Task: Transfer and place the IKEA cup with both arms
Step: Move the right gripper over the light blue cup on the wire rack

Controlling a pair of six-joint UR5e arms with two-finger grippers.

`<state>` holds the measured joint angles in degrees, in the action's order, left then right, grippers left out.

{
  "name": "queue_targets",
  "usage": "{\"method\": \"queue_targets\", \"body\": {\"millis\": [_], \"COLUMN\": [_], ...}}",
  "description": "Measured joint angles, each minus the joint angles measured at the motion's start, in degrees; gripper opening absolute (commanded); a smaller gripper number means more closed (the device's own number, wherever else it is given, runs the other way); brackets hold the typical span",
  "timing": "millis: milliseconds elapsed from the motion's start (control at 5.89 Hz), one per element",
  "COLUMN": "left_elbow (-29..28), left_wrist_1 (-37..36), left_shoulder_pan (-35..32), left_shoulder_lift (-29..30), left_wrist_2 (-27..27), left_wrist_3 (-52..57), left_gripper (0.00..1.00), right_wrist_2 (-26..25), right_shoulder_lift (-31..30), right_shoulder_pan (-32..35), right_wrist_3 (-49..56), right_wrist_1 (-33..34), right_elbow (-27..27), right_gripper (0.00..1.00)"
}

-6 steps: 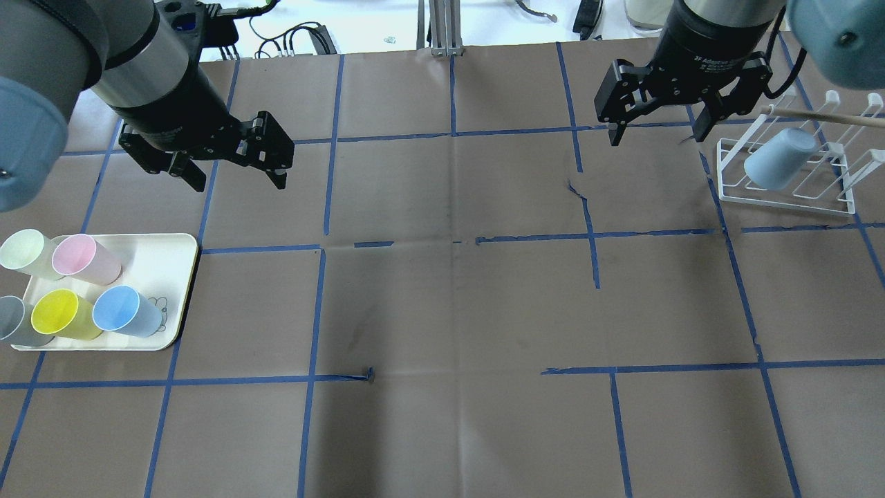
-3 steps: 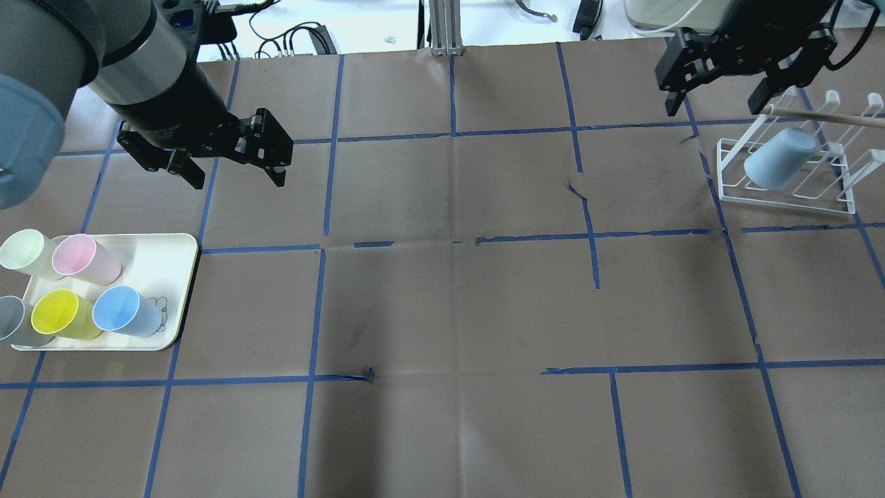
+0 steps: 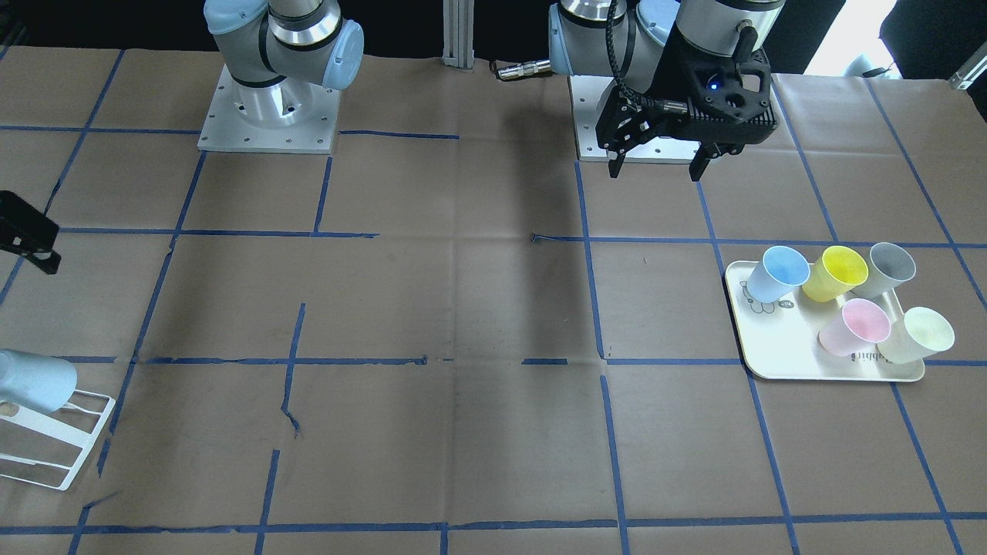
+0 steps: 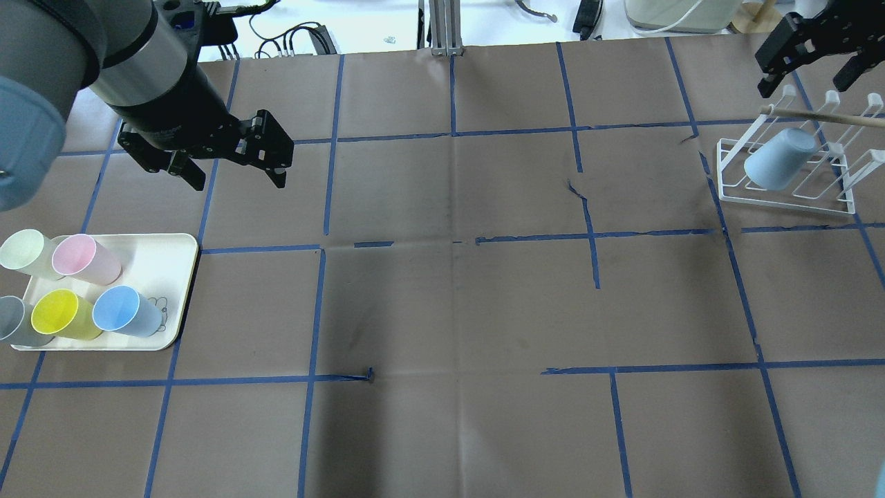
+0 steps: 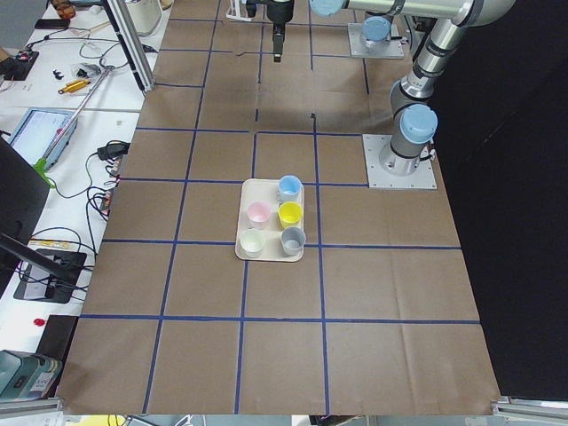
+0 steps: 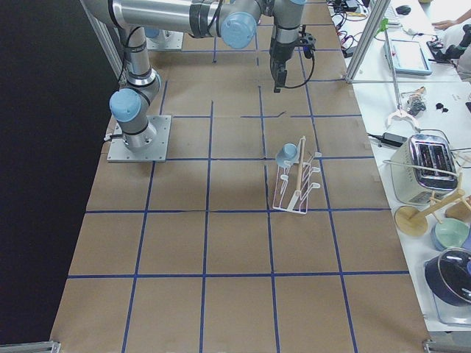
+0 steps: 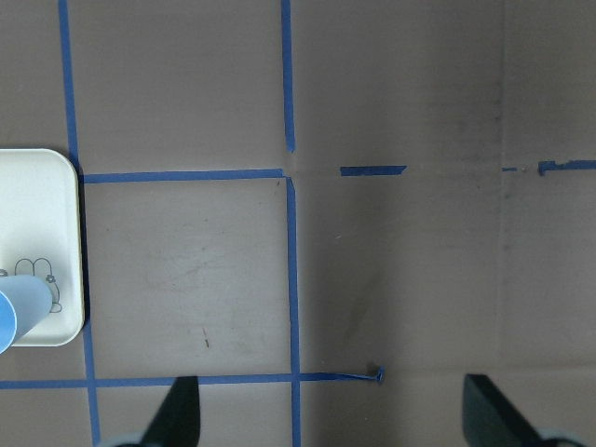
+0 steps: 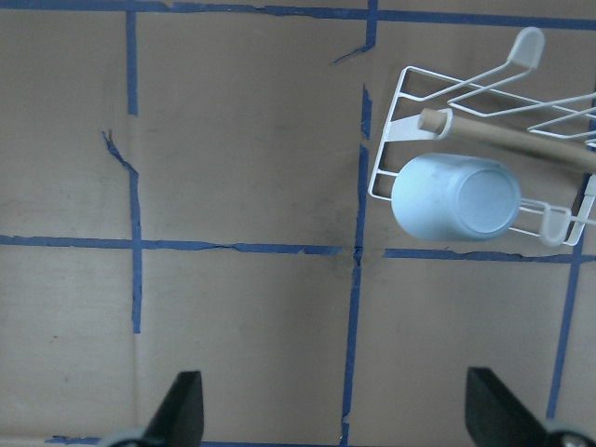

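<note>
Across the table, front-facing view: my left gripper point(image 3: 655, 171) hangs spread and empty above the paper, near my base and well apart from the tray point(image 3: 779, 351) with its five cups. Overhead: the IKEA cup point(image 4: 780, 166) sits upturned and tilted on the white wire rack point(image 4: 785, 205). My right gripper point(image 4: 803, 83) hovers beyond it, fingers wide, holding nothing. Left end: a blue twin cup point(image 5: 289, 186) stands on the tray. Right end: the rack bears one cup only. Left wrist: fingers point(image 7: 182, 414) parted over brown paper. Right wrist: fingers point(image 8: 182, 410) parted, cup on the rack beyond them. Transfer and placement are yet to come; my right gripper is still approaching the cup.
</note>
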<state>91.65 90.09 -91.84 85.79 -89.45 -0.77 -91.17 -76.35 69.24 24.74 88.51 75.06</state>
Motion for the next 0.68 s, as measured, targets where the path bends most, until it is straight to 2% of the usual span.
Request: {"method": "queue_targets", "body": {"millis": [339, 679], "left_elbow": [-0.03, -0.02], "left_wrist_1": [0.00, -0.13], "left_shoulder_pan": [-0.01, -0.01], "left_shoulder_lift": [-0.01, -0.01], "left_wrist_2": [0.24, 0.41], "left_wrist_3": [-0.02, 0.05], "left_gripper": [0.99, 0.99], "right_wrist_2": [-1.12, -1.41], "right_shoulder_lift": [5.84, 9.07], "right_shoulder_pan": [-3.68, -4.24], "right_wrist_3": [5.69, 6.78], "right_wrist_1": [2.59, 3.17], "right_elbow": [-2.71, -2.68], "right_gripper": [1.00, 1.00]}}
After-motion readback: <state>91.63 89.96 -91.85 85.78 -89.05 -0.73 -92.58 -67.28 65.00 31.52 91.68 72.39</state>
